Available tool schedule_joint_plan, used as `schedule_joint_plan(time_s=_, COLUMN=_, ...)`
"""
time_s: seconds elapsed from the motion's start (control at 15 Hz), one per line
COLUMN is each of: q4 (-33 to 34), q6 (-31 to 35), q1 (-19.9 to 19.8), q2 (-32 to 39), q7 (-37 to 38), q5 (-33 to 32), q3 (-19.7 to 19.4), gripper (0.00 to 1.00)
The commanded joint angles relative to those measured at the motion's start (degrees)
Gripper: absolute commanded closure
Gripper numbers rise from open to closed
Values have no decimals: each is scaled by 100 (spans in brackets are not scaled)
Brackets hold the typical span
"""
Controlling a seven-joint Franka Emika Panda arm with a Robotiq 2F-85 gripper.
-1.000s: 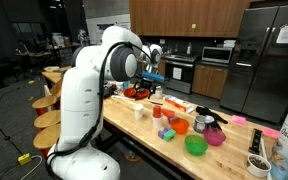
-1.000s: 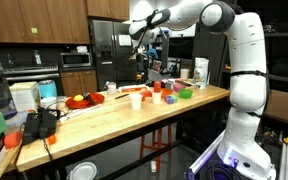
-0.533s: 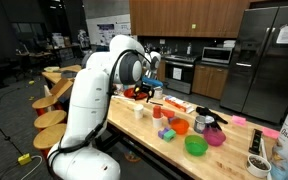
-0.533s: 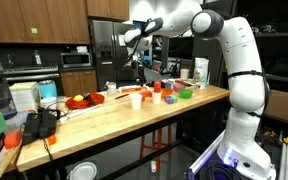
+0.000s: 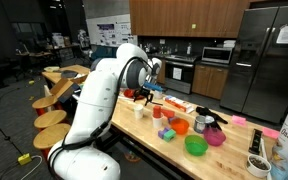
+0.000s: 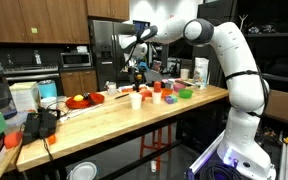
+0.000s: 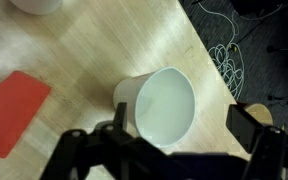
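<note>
- The fingers (image 7: 250,124) stand spread wide and hold nothing. One dark finger shows at the lower left of the wrist view and the other at the right.
- The white cup (image 7: 164,108) lies straight below them, roughly midway between the two and touching neither.
- The cup stands upright on the tabletop (image 7: 94,50) with its mouth up towards the wrist camera, so its axis is vertical. It looks empty, and its round rim offers no preferred side.
- In an exterior view the arm bends down over the cup (image 6: 135,100), with the fingers (image 6: 136,74) clearly above it and apart from it.
- The tabletop's edge runs diagonally just beside the cup in the wrist view. Beyond it is the floor with loose cables (image 7: 227,52), so there is little room on that side.
- On the other side a flat red piece (image 7: 12,112) lies near the cup without touching it.
- Another white object (image 7: 39,4) sits well apart at the top of the picture, with bare wood between.
</note>
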Motion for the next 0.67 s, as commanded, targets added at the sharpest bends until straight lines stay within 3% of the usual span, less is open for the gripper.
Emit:
schedule_joint_plan(time_s=0.0, q4=337, q6=-180, q1=-128, q2=268, q7=89, q5=110, q3=122, gripper=0)
schedule_joint_plan(time_s=0.6, q4=555, q6=-523, q1=-165, q2=588, q7=84, q5=89, q3=174, gripper=0)
